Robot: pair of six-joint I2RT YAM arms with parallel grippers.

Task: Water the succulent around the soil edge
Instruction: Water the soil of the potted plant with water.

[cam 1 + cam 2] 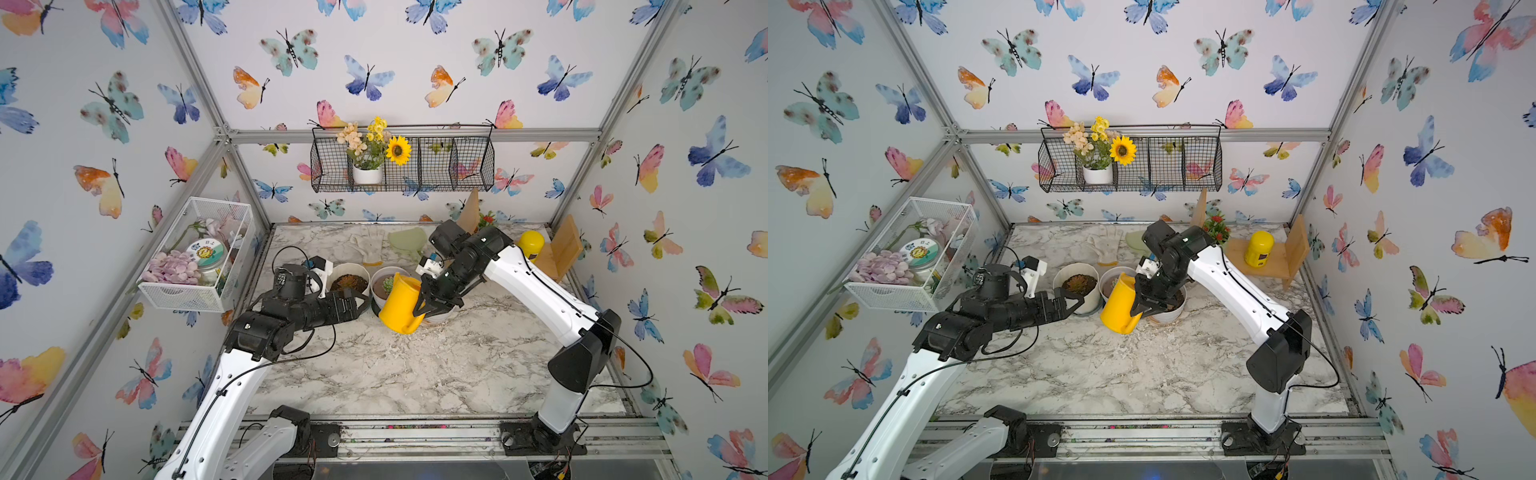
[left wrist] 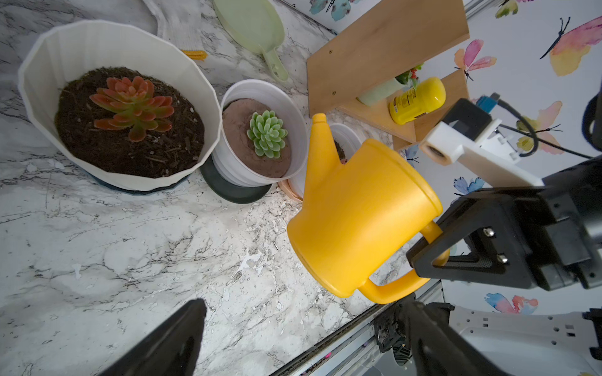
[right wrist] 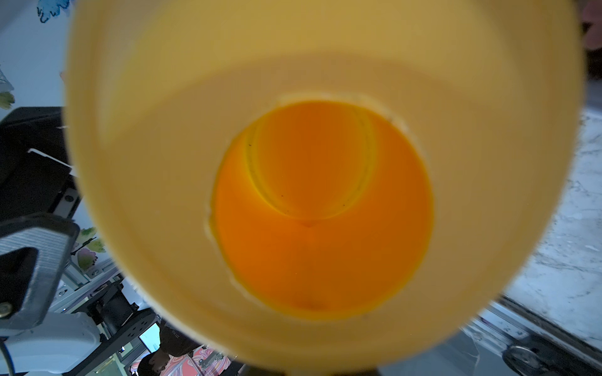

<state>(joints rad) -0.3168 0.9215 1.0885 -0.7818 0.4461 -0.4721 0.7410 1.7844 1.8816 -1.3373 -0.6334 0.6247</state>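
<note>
Gripping the looped handle of the yellow watering can, the right hand is keeping its jaws closed on that handle and is holding the can tilted over the counter, with the body leaning away from the hand toward the pots. The spout is reaching out ahead of this hand, and its tip is lying just beside the rim of the white pot, where the green succulent is sitting in brown soil. A third pot is showing partly behind the spout. Across the can, the left hand is hovering with fingers spread wide, holding nothing. The ribbed pot carrying a red succulent is standing just ahead of it. The can's orange interior is filling the right wrist view.
</note>
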